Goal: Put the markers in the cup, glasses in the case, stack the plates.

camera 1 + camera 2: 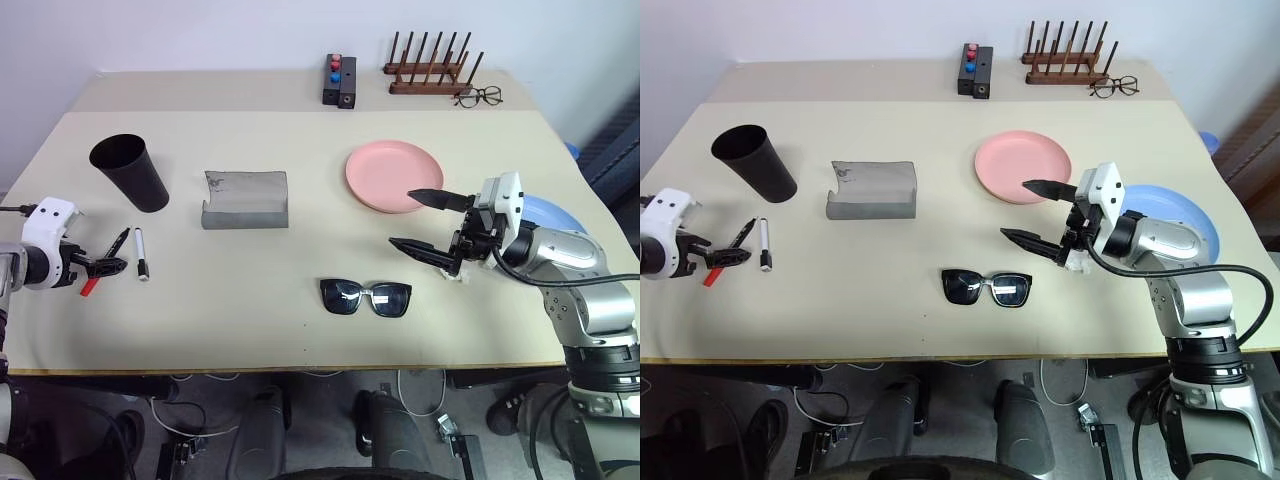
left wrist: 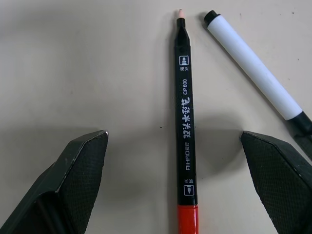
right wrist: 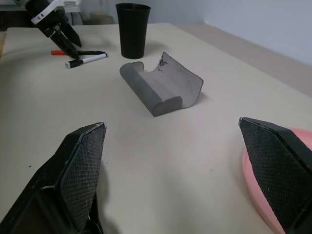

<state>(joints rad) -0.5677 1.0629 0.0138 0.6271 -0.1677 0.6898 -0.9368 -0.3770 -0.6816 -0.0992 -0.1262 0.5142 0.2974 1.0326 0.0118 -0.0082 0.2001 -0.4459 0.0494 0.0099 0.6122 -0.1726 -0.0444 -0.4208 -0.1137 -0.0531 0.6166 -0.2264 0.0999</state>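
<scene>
Your left tool (image 2: 175, 146) hangs with its jaws spread, one to each side of the black marker (image 2: 185, 117), which lies flat on the counter (image 1: 300, 270) between the two fingers, its red cap nearest the tool and its pale tip pointing away. The white marker (image 2: 253, 66) lies just beyond the outer finger, so close squarely or you will nudge it. Judge the black marker as light, stiff and smooth-sided: it will likely roll or slip, so take it across the middle of the barrel, not on the cap. The cup (image 1: 130, 172) stands beyond the tool, upright and probably easy to tip. Your right tool (image 1: 432, 222) is also wide open and empty, hovering over the counter beside the pink plate (image 1: 393, 176).
</scene>
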